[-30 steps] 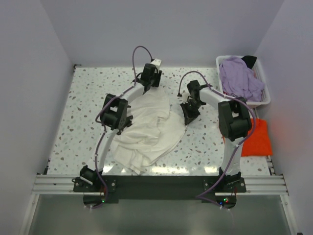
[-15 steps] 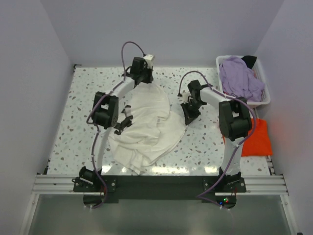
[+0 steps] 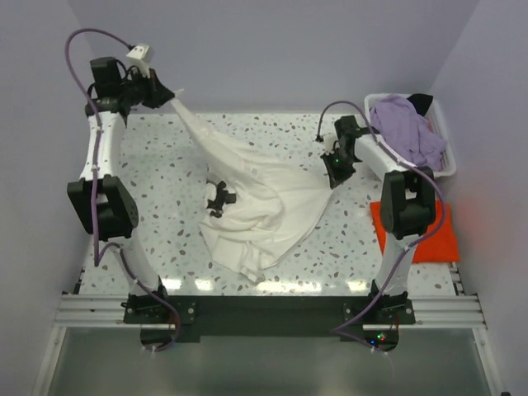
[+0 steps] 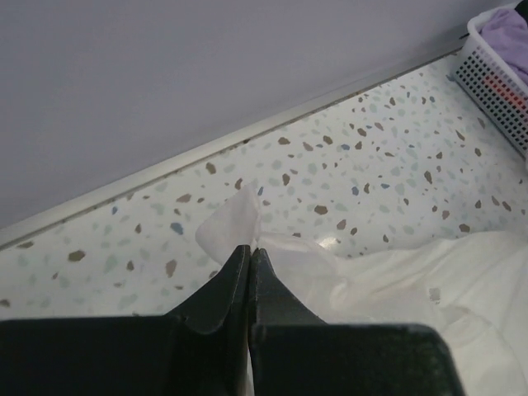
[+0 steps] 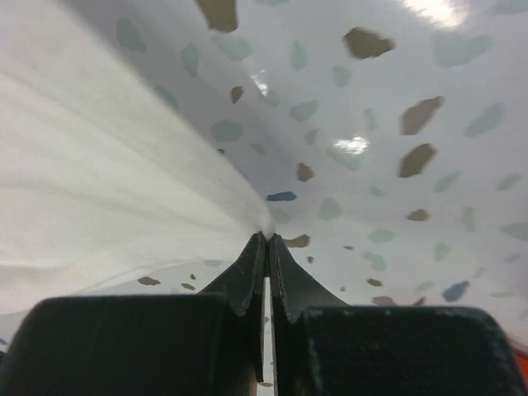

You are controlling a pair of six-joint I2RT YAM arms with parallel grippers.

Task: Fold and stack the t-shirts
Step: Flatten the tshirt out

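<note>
Spreading step: I've got left end effector [image 3: 169, 92] and right end effector [image 3: 334, 169] both pinched tight on cream-white t-shirt [image 3: 264, 198] edges; next I'd tension it and lay it flat on worktop [image 3: 148, 206].

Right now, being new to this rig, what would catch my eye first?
The cream-white t-shirt is stretched between both arms: the left gripper holds one corner high at the far left, the right gripper pinches an edge low at the right. A lavender t-shirt fills the white basket, far right.
</note>
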